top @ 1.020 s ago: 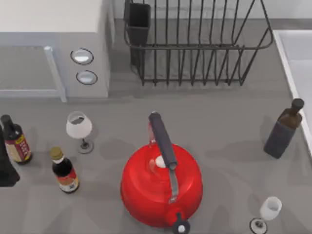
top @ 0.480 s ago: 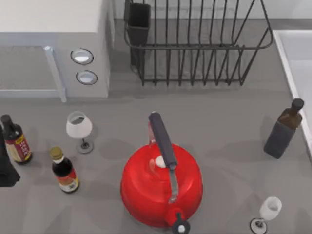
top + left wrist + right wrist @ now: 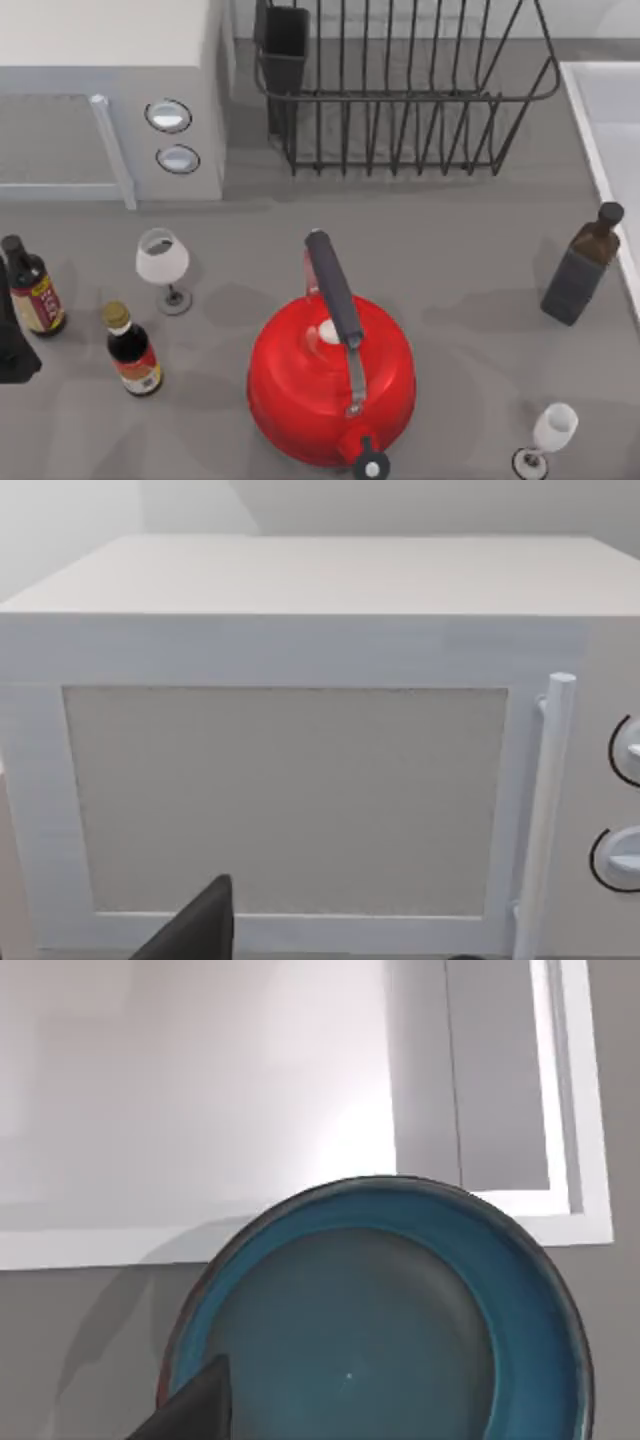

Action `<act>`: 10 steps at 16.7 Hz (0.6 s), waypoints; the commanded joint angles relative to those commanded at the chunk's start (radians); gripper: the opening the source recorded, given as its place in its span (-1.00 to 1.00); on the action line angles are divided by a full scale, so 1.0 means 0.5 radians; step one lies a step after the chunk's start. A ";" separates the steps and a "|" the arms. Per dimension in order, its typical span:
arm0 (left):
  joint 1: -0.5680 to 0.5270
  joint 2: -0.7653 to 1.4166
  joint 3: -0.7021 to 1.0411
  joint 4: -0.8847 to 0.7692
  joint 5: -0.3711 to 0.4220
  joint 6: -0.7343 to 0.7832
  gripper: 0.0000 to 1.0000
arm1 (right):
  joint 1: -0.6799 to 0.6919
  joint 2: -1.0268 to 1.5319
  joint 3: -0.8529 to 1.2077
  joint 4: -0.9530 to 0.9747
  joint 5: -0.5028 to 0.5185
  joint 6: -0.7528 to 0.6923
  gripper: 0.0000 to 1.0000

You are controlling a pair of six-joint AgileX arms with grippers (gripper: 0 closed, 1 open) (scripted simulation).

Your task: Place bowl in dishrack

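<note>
- From my top view the scene is evenly and brightly lit, with no dark corners.
- Shadows on the grey table [image 3: 470, 260] are soft and pale; the red kettle [image 3: 330, 385] throws faint overlapping patches around it, which suggests several overhead lights.
- The kettle carries only a mild sheen, no hard glare.
- The thin bars of the dishrack [image 3: 400, 90] read crisp, and I see no blur or bending at the edges.
- My left wrist view is bright and flat; the white microwave [image 3: 300, 760] shows gentle shading.
- In my right wrist view the bowl [image 3: 400, 1320] is sharp, its blue inside dimmer towards the middle, with a soft shadow beside it.
</note>
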 joint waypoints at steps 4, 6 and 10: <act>0.000 0.000 0.000 0.000 0.000 0.000 1.00 | -0.288 0.625 0.501 -0.441 -0.012 -0.285 1.00; 0.000 0.000 0.000 0.000 0.000 0.000 1.00 | -0.401 0.877 0.703 -0.609 -0.023 -0.394 1.00; 0.000 0.000 0.000 0.000 0.000 0.000 1.00 | -0.537 1.170 0.946 -0.809 -0.043 -0.527 1.00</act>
